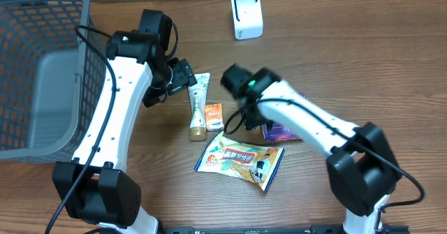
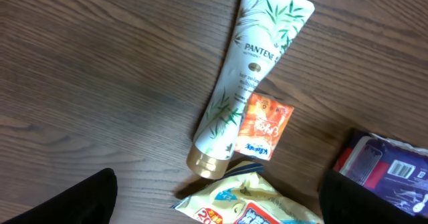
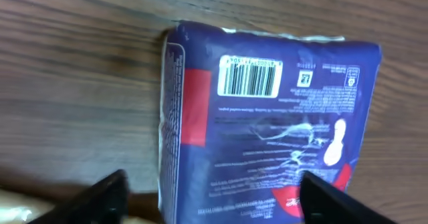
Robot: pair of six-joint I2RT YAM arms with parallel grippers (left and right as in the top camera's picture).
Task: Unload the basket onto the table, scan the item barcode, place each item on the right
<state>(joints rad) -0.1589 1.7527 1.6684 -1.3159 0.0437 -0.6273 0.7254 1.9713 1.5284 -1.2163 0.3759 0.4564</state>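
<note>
Right claw (image 3: 214, 184), wrist view: my two fingers (image 3: 100, 197) stand wide apart and grip nothing. They hang over the near end of the dark blue soft pack (image 3: 267, 137); I cannot tell whether either finger touches it. The pack lies flat with its barcode (image 3: 249, 79) face up, towards 12 o'clock on the printed side.

Left claw (image 2: 219, 180), wrist view: the fingers are likewise spread and empty, above the bare wood beside the Pantene tube (image 2: 247, 70).

In my judgement the step in hand is the grasp on the pack. To do it well, I should close across the pack's narrow width at the end away from the barcode, so no finger covers the bars. I should squeeze only as far as the soft wrapper needs, since creases would distort the code. Then I should lift and turn the printed side towards the white scanner unit (image 1: 247, 15) at 12 o'clock on the table (image 1: 363, 45).

Seen from overhead, the pack sits at about 4 o'clock from the table's centre, largely hidden under the right arm.

Count:
- one blue pack
- one tube
- one orange sachet (image 2: 264, 126) touching the tube
- one yellow snack bag (image 1: 239, 161) at 6 o'clock
- one grey mesh basket (image 1: 28, 31) at 9 o'clock
- one scanner unit
</note>
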